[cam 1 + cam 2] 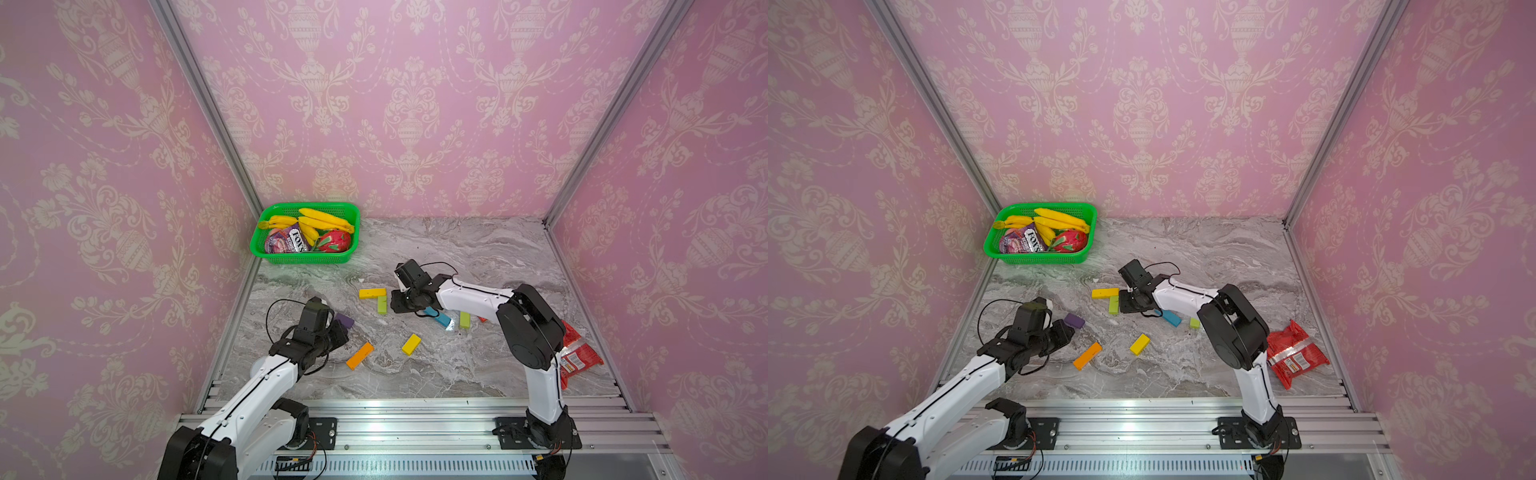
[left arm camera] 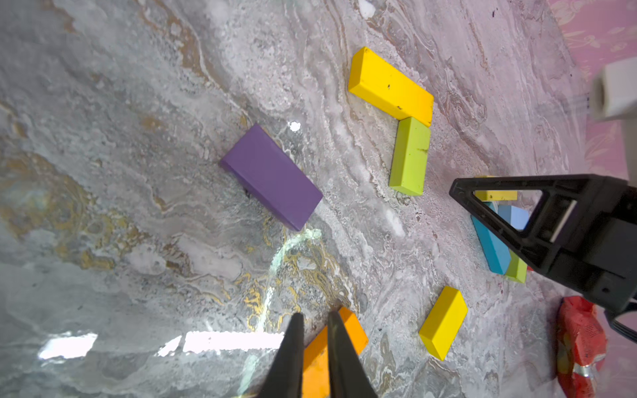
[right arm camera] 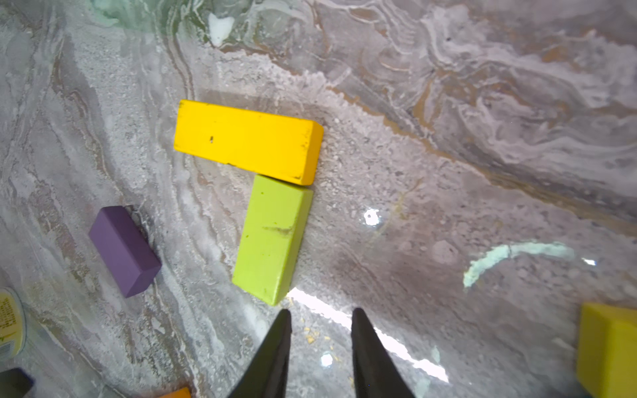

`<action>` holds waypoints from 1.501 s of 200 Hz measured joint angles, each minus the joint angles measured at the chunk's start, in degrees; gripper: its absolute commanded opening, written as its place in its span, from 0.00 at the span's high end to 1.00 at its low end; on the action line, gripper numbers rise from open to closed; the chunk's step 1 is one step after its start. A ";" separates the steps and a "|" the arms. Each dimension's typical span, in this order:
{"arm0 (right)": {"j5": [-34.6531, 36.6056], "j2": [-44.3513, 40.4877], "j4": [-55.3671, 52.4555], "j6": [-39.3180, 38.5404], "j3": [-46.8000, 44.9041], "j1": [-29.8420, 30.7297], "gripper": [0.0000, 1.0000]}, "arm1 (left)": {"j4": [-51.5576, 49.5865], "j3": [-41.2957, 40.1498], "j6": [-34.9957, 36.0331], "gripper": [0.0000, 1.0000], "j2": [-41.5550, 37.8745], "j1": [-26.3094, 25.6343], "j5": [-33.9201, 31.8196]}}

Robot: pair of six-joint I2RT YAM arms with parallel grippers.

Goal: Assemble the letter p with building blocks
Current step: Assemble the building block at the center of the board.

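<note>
We see the right jaws standing apart and empty, just short of the lime block [image 3: 272, 237], which butts against the yellow block [image 3: 246, 141] in an L on the bench [image 1: 457, 257]. Left jaws barely parted, gripping nothing; we glimpse the orange block [image 2: 353, 334] through their gap

Pink damask walls [image 1: 415, 104], grey marble tabletop [image 1: 478, 257], aluminium frame rails [image 1: 415, 419].

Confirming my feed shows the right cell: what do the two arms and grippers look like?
Both alike: the left arm and right arm have white link shells, black joint housings and thin black cables running along them. The left gripper and right gripper are black, fingers tapering to points; side-on, a finger is an open triangular frame.
</note>
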 measured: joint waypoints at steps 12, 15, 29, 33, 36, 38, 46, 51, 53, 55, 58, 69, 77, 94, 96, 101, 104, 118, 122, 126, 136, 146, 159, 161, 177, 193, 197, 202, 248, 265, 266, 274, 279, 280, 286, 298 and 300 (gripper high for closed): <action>-0.79 0.00 -0.09 -0.94 2.05 0.74 0.60 | 0.04 -0.83 -2.08 0.66 -0.24 0.20 -0.15; -1.03 0.02 -0.09 -1.22 2.60 0.87 0.60 | 0.07 -0.87 -2.14 0.66 -0.15 0.33 -0.15; -2.45 0.24 -0.13 -2.34 5.27 1.49 0.61 | 1.49 -0.90 -4.44 0.68 0.81 1.40 -0.20; -2.89 0.37 -0.26 -2.71 6.16 1.64 0.62 | 2.12 -0.92 -4.83 0.69 1.20 1.77 -0.17; -3.37 0.63 -0.35 -2.95 6.82 1.70 0.62 | 2.73 -0.98 -5.53 0.69 1.66 2.16 -0.15; -3.50 0.74 -0.39 -3.06 7.17 1.73 0.63 | 3.26 -1.01 -5.97 0.69 1.97 2.51 -0.09; -4.57 1.60 -0.55 -3.65 9.11 1.84 0.63 | 4.85 -1.29 -7.32 0.70 3.23 3.74 0.07; -5.22 2.36 -0.90 -4.17 10.43 1.90 0.64 | 6.05 -1.53 -8.39 0.72 4.11 4.57 0.22; -5.35 2.58 -0.96 -4.26 10.80 1.90 0.65 | 6.29 -1.64 -8.59 0.73 4.31 4.79 0.28; -5.66 2.97 -1.16 -4.42 11.34 1.90 0.65 | 6.80 -1.77 -9.25 0.74 4.68 5.11 0.28; -5.95 3.48 -1.38 -4.59 12.07 1.95 0.66 | 7.43 -1.97 -9.70 0.76 5.11 5.60 0.37; -6.97 5.44 -2.14 -5.60 14.43 2.05 0.70 | 9.22 -2.60 -11.96 0.80 6.58 7.08 0.59; -7.69 6.60 -2.56 -6.03 15.54 2.08 0.75 | 10.10 -2.86 -12.81 0.83 7.39 7.87 0.70; -9.07 8.74 -3.34 -6.47 16.70 2.16 0.83 | 11.82 -2.95 -14.14 0.89 9.18 9.25 0.83; -9.29 8.92 -3.41 -6.69 16.72 2.16 0.84 | 12.11 -2.95 -14.29 0.90 9.49 9.46 0.90; -9.62 9.40 -3.85 -6.69 16.90 2.19 0.86 | 12.55 -2.95 -14.43 0.92 9.94 9.77 0.94; -9.90 9.66 -4.04 -6.84 17.00 2.21 0.87 | 12.85 -2.95 -14.71 0.93 10.32 10.03 0.98; -11.10 11.06 -4.98 -7.19 17.90 2.32 0.90 | 14.36 -2.95 -15.17 0.97 12.00 11.28 1.33; -11.37 11.39 -5.20 -7.30 18.18 2.32 0.90 | 14.80 -2.95 -15.32 0.98 12.48 11.54 1.33; -11.61 11.72 -5.44 -7.28 18.49 2.36 0.90 | 15.26 -2.95 -15.34 0.99 12.96 11.87 1.40; -12.26 12.46 -5.97 -7.32 19.37 2.51 0.90 | 16.17 -2.95 -15.56 1.00 13.99 12.48 1.57; -12.83 13.07 -6.38 -7.30 20.31 2.67 0.90 | 16.92 -2.95 -15.61 1.00 14.93 12.98 1.77; -13.70 13.73 -6.67 -7.30 21.66 2.91 0.90 | 17.62 -2.95 -15.61 1.00 15.67 13.42 1.97; -13.81 13.81 -6.69 -7.30 21.79 2.93 0.90 | 17.68 -2.95 -15.58 1.00 15.74 13.42 1.99; -14.53 14.38 -6.91 -7.30 22.82 3.28 0.90 | 18.53 -2.95 -15.58 1.00 16.11 13.55 1.97; -14.97 14.95 -7.08 -7.32 23.21 3.61 0.90 | 19.61 -2.95 -15.58 1.00 16.65 13.92 1.99; -15.04 15.08 -7.10 -7.32 23.26 3.65 0.90 | 19.93 -2.95 -15.58 1.00 16.83 14.03 1.99; -15.21 15.28 -7.23 -7.34 23.28 3.67 0.90 | 20.28 -2.95 -15.58 1.00 17.18 14.23 2.05; -15.65 16.57 -7.98 -7.32 23.30 4.04 0.90 | 24.17 -1.95 -15.52 1.00 22.23 14.60 4.44; -15.87 16.76 -8.48 -7.32 23.74 4.15 0.90 | 25.99 -1.40 -15.52 1.00 24.04 14.60 5.42; -15.87 16.81 -8.57 -7.32 23.87 4.15 0.90 | 26.08 -1.40 -15.54 1.00 24.09 14.60 5.44; -16.00 17.14 -8.61 -7.32 24.59 4.17 0.90 | 26.88 -1.27 -15.52 1.00 24.74 14.60 5.88; -16.20 17.42 -8.68 -7.30 25.20 4.22 0.90 | 27.36 -1.22 -15.52 1.00 25.07 14.60 6.05; -16.24 17.49 -8.66 -7.30 25.29 4.22 0.90 | 27.50 -1.20 -15.52 1.00 25.16 14.60 6.10; -16.41 17.88 -8.70 -7.30 26.05 4.31 0.90 | 28.00 -1.14 -15.52 1.00 25.53 14.60 6.34; -16.85 18.80 -8.81 -7.30 27.43 4.42 0.90 | 29.03 -1.01 -15.52 1.00 26.34 14.60 6.93; -16.90 18.93 -8.83 -7.30 27.69 4.44 0.90 | 29.09 -0.98 -15.52 1.00 26.45 14.60 6.99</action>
